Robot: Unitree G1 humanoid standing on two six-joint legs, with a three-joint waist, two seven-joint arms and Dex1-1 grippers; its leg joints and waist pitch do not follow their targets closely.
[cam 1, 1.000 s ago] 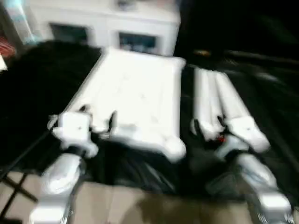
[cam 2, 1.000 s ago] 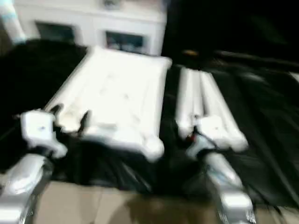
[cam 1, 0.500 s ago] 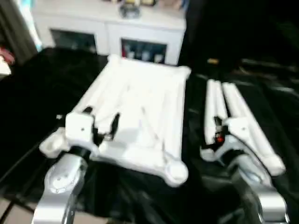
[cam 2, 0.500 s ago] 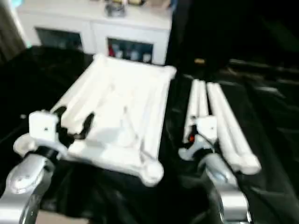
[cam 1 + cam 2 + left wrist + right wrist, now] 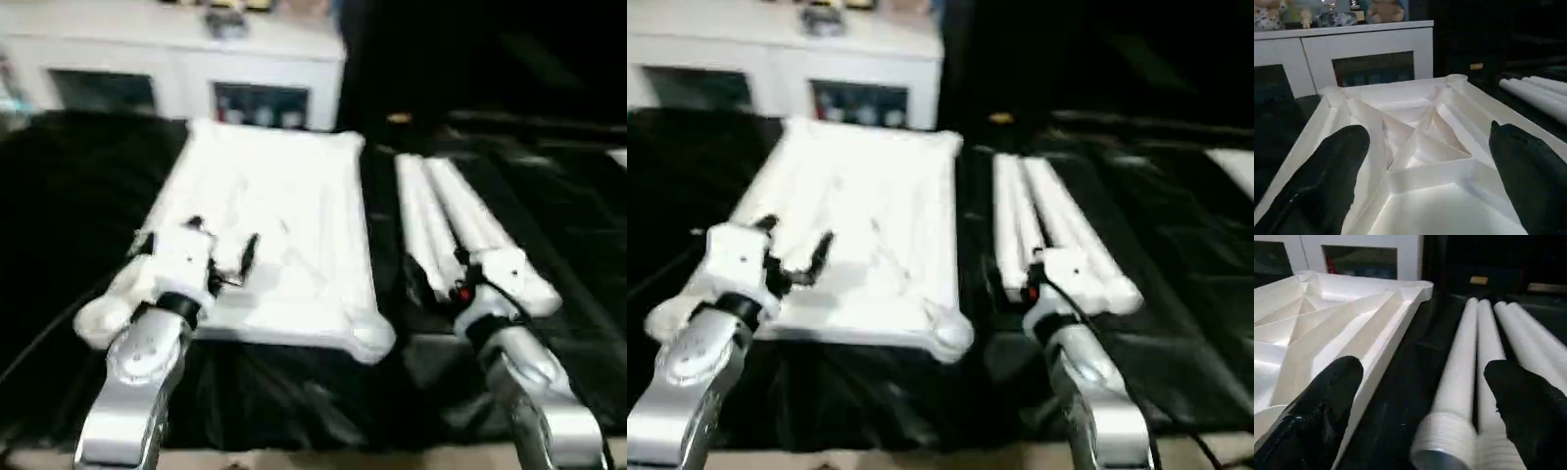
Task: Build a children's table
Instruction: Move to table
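The robot's forearms were rounded silver shells, each joined by a black wrist ring to a white boxy hand block. The left gripper (image 5: 223, 249) bore two slim black fingers; the right gripper (image 5: 1422, 401) had bulbous glossy black fingertips (image 5: 1327, 396) and a small red mark near its wrist.

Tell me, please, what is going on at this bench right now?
A two-armed robot is about to put together a white children's table, and nothing is assembled yet. The table top lies upside down on black sheeting, its ribbed underside facing up. The legs lie side by side just to its right, loose. The left tool hangs open over the near end of the top, and the right tool is open over the near ends of the legs. Neither holds anything. A white cabinet stands behind.
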